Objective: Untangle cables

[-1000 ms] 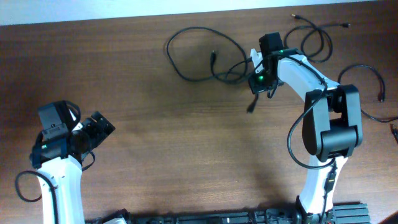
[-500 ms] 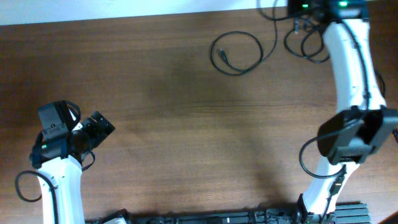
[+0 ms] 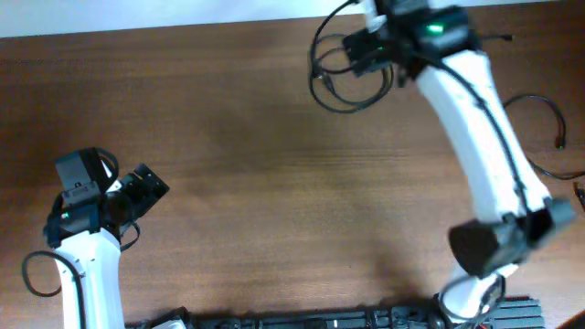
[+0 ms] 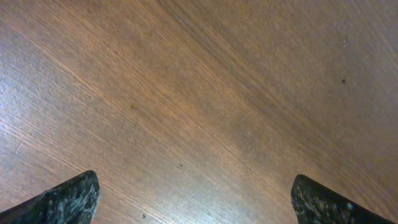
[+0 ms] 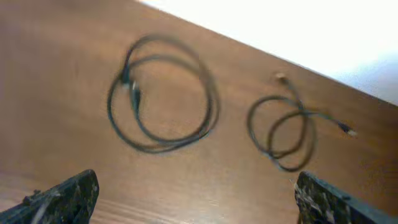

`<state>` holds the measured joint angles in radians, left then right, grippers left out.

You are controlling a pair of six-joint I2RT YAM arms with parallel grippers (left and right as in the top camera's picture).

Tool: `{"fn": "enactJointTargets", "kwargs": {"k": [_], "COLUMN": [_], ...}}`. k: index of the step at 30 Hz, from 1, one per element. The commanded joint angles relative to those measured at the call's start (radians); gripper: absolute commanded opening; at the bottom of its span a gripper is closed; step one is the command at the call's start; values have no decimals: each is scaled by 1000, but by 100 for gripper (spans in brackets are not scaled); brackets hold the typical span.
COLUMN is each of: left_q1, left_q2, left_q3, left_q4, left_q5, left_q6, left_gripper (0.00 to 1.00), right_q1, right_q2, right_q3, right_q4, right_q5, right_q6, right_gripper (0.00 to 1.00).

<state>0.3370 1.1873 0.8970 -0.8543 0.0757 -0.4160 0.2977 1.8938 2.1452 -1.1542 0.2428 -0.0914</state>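
Observation:
A thin black cable (image 3: 340, 108) lies in a loop at the back of the table, partly under my right gripper (image 3: 363, 46). In the right wrist view that looped cable (image 5: 165, 93) lies apart from a smaller coiled cable (image 5: 286, 130) with small plug ends. Both lie beyond my right gripper (image 5: 199, 199), which hangs open above the wood with nothing between its fingers. A third cable (image 3: 548, 105) curves along the right side of the table. My left gripper (image 3: 137, 187) sits open at the near left, far from all cables, and its wrist view shows only bare wood between the jaws (image 4: 199, 199).
The table's back edge (image 5: 280, 37) runs just behind the cables, with a white surface beyond it. The right arm (image 3: 484, 146) stretches across the right side of the table. A black rail (image 3: 320, 320) lines the front edge.
My right gripper has gone from shut to open and swung left along the back edge to above the looped cable. The left arm has not moved.

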Motion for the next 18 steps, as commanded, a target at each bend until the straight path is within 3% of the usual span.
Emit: {"fn": "enactJointTargets", "kwargs": {"k": [1,5,9,10,12,14,16,18], "left_q1": [3,3,3,3,3,3,3,3], "left_q2": [-10,-10,-10,-10,-10,-10,-10,-10], "left_q3": [16,16,16,16,16,16,16,16], "left_q4": [0,0,0,0,0,0,0,0], "left_q5": [7,7,7,7,7,7,7,7], "left_q6": [-13,-13,-13,-13,-13,-13,-13,-13], "left_gripper": [99,99,99,99,99,99,99,99], "right_q1": [-47,-169,-322,-358,-387,-429,-473,-486], "right_q2": [-111,-216,-308,-403,-546,-797,-1029,-1163], "right_q3": [-1,-61,-513,-726,-924,-1175,-1345,-1385], "right_q4": [-123,-225,106,235,341,484,525,520], "right_q5": [-25,-30,-203,-217,-221,-339,-406,-483], "right_q6": [134,161,163,160,151,114,107,108], "right_gripper": [99,99,99,99,99,99,99,99]}}
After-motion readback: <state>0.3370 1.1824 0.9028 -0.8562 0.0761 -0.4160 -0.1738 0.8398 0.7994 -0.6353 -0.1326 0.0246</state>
